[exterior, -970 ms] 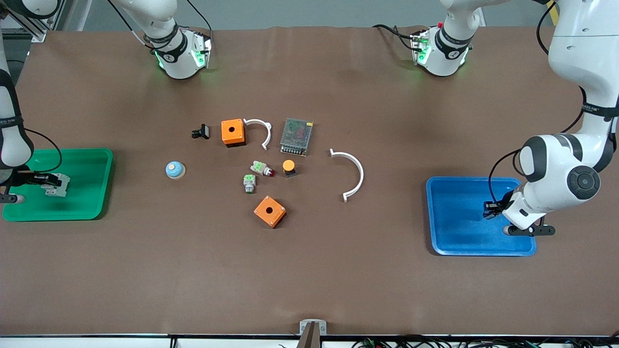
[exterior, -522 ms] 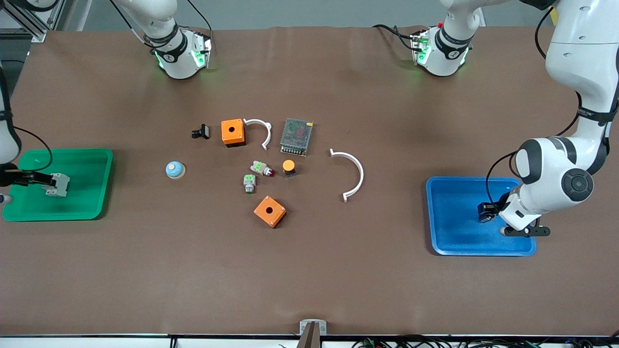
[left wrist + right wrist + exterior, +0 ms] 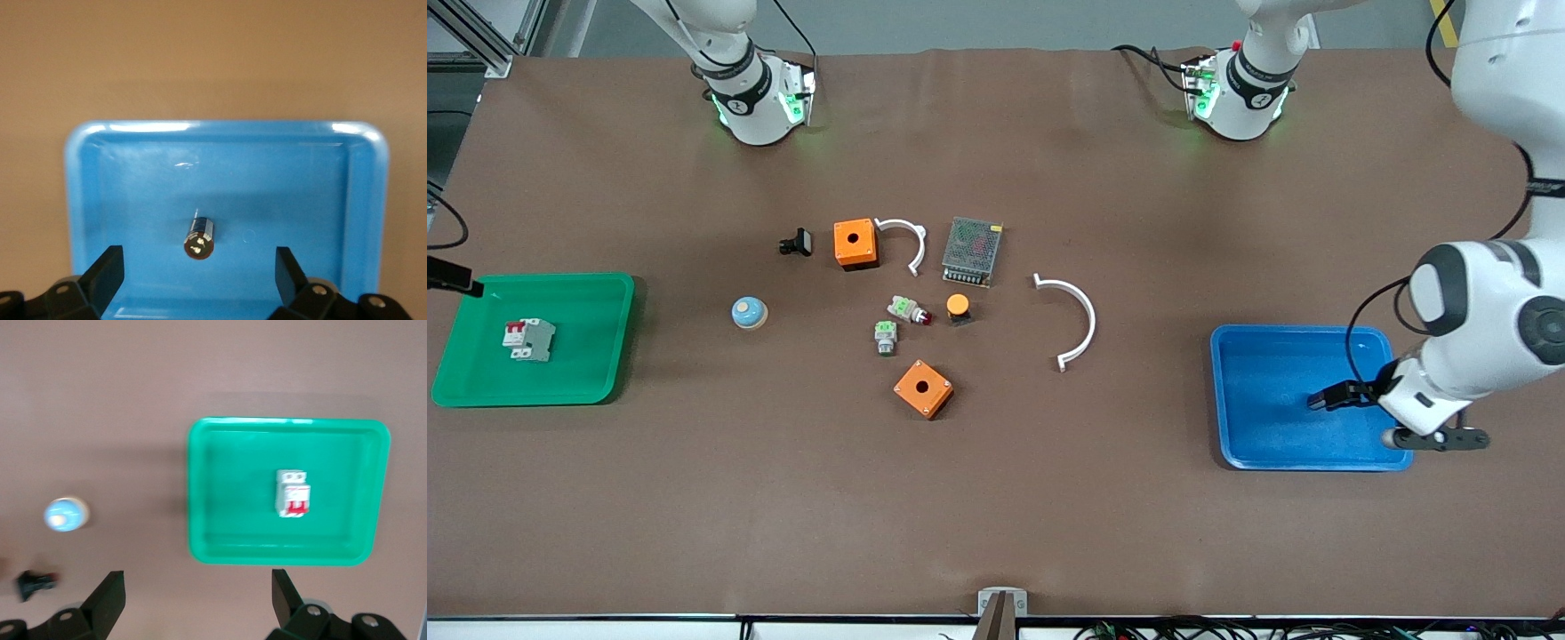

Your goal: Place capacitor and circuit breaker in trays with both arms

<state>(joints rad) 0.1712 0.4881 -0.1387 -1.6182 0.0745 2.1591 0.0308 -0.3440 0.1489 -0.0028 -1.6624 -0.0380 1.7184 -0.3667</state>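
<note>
Over blue tray (image 3: 363,193): left gripper (image 3: 198,267) spread, capacitor (image 3: 199,239) below | right gripper (image 3: 197,597) spread

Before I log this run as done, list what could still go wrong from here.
1. The capacitor lies on its side in the blue tray; being round, it may roll if the tray is bumped.
2. The left hand hangs open, well above that tray, so it is unlikely to clip the rim.
3. The circuit breaker lies in the green tray, and the open right hand is well above it: little risk there.
</note>
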